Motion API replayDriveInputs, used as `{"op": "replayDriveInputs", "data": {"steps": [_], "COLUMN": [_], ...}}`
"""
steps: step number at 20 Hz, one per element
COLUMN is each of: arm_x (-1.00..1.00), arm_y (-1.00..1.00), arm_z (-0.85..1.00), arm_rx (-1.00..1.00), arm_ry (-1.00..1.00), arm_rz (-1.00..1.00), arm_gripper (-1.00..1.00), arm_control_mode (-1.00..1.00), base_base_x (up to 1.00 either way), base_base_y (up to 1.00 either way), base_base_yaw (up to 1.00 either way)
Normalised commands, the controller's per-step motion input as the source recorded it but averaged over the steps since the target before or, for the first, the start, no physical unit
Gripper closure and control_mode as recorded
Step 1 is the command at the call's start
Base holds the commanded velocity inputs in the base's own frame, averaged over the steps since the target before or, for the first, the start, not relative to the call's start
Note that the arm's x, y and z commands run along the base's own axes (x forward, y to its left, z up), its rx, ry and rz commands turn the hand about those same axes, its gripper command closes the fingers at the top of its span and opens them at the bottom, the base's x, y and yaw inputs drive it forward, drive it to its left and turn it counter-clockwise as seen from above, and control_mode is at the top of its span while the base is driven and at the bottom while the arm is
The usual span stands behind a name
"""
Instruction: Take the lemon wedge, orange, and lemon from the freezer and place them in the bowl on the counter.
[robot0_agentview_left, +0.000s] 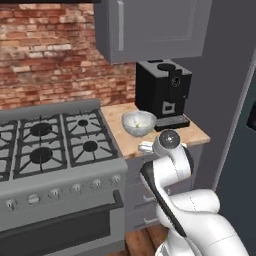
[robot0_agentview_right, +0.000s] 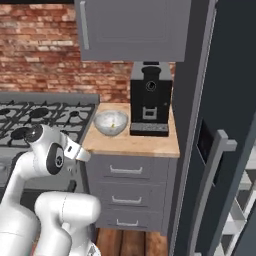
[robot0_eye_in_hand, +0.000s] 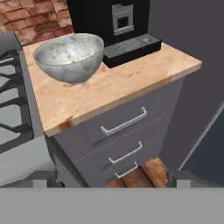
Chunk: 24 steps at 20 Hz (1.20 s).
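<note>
Your pincer (robot0_eye_in_hand: 109, 181) hangs spread and empty in front of the tabletop (robot0_eye_in_hand: 131, 74). The bowl (robot0_eye_in_hand: 70, 57) sits there beside the coffee machine (robot0_eye_in_hand: 111, 22), a speck of yellow inside it.

The bowl (robot0_eye_in_hand: 70, 57) stands on the bench (robot0_eye_in_hand: 131, 78) about midway between its back and front edges, just beside the black coffee machine (robot0_eye_in_hand: 109, 22). A small yellow speck lies inside the bowl. Below the bench's front edge are grey drawers (robot0_eye_in_hand: 127, 131) with bar handles; the stove (robot0_eye_in_hand: 13, 109) adjoins its left edge.
</note>
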Motion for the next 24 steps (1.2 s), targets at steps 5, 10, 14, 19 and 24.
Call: {"op": "replayDriveInputs", "data": {"steps": [5,10,14,19,24], "arm_x": [0.0,0.0,0.0,0.0,0.0], "arm_y": [0.0,0.0,0.0,0.0,0.0], "arm_z": [0.0,0.0,0.0,0.0,0.0], "arm_rx": [0.0,0.0,0.0,0.0,0.0], "arm_ry": [0.0,0.0,0.0,0.0,0.0], "arm_rz": [0.0,0.0,0.0,0.0,0.0], "arm_gripper": [-1.0,-1.0,-1.0,-1.0,-1.0], "arm_control_mode": [1.0,1.0,1.0,1.0,1.0], "base_base_x": [-1.0,-1.0,-1.0,-0.88,-0.57], "base_base_y": [0.0,0.0,-0.11,-0.84,-1.0], "base_base_yaw": [0.0,0.0,0.0,0.0,0.0]}}
